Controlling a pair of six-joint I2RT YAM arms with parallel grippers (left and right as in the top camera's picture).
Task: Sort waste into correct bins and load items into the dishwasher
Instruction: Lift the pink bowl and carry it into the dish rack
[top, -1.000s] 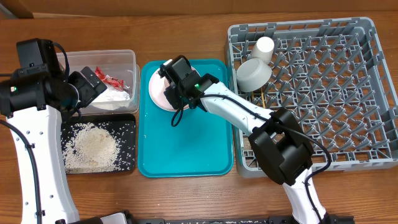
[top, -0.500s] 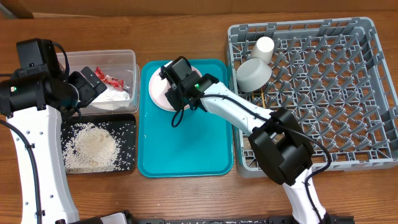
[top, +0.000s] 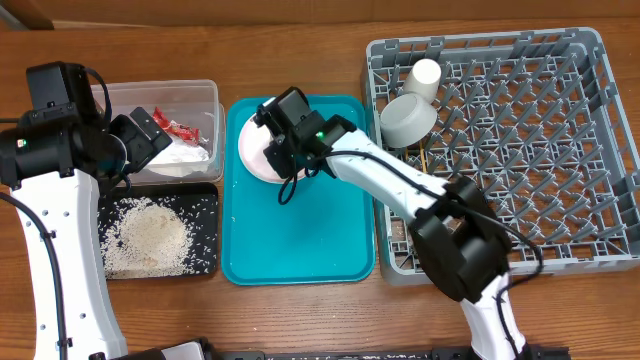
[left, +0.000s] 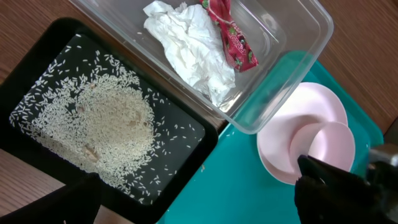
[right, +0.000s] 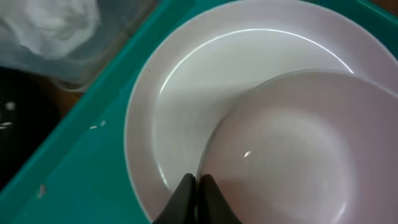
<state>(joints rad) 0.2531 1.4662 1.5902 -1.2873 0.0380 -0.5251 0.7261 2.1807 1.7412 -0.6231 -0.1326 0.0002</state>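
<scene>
My right gripper (right: 196, 186) is shut on the near rim of the white bowl (right: 298, 149), which sits in the pale pink plate (right: 186, 81) on the teal tray (top: 300, 230). In the overhead view the right gripper (top: 278, 135) hides most of the bowl. My left gripper (top: 140, 135) is open and empty above the clear tub (left: 298, 37), which holds the napkin (left: 193, 50) and the red wrapper (left: 233, 37). Rice (left: 106, 130) lies in the black tray (left: 199, 146). The white cup (top: 425, 78), grey-green bowl (top: 408, 120) and chopsticks (top: 425, 157) are in the grey rack (top: 520, 150).
The teal tray lies between the two bins on the left and the rack on the right. A few rice grains lie on its left edge (right: 93, 127). The rack's pegs stand upright across its right and front parts.
The right arm's elbow has shifted slightly; its gripper has just shut on the bowl's rim. The left arm has not moved.
</scene>
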